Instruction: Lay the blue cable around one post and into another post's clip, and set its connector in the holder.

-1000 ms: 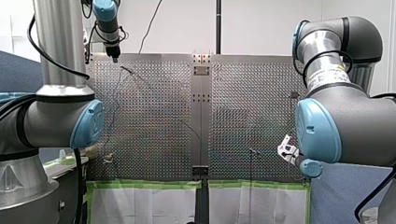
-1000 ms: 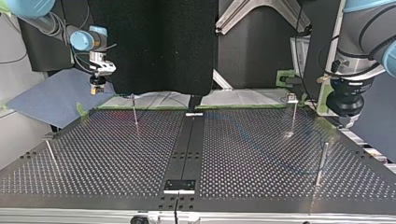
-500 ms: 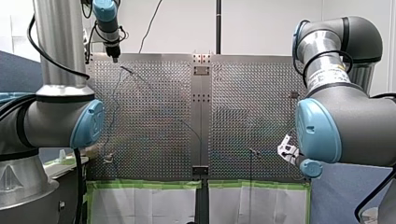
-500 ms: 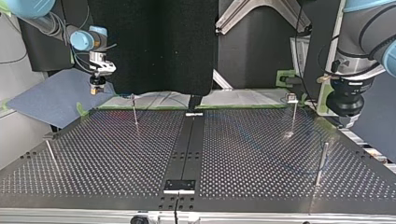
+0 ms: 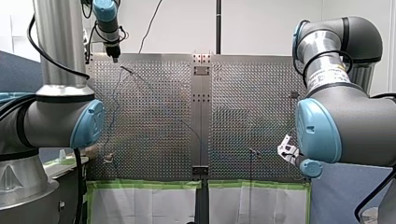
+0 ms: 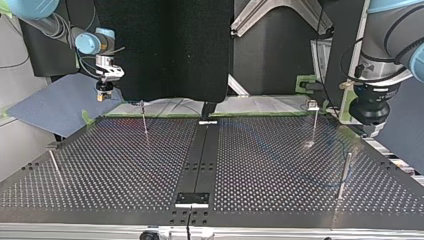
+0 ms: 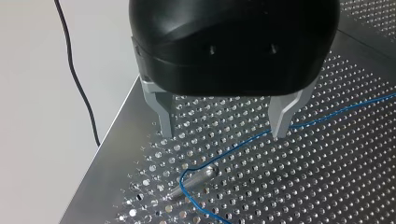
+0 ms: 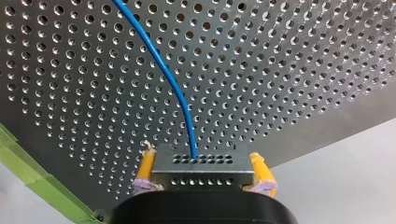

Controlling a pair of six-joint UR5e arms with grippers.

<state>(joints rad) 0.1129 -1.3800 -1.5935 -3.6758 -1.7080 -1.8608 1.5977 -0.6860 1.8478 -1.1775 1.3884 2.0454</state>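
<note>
**A:** What do the fingers have?

**B:** On my right gripper [image 8: 202, 157] the yellow-padded fingers [image 8: 147, 164] are clamped on the connector [image 8: 187, 176], one pad at each end of the perforated metal block; the blue cable [image 8: 172, 79] leaves its middle and curves off over the surface [image 8: 299, 56], near the green tape [image 8: 32, 170] at its edge.

**A:** And the left?

**B:** My left gripper [image 7: 224, 132] has its metal fingers wide apart and holds nothing; it hovers well above the surface; the cable runs under one fingertip, then bends around a post [image 7: 194, 179] just ahead.

**A:** So which step is this?

**B:** By my reading, the turn around the first post is laid; the clip and the holder are not yet served.

**A:** What does the next move call for?

**B:** The right arm should carry the connector so the cable drops into another post's clip; the pull should be gentle, or the loop may lift off its post; which fixture is the holder I cannot tell.
</note>
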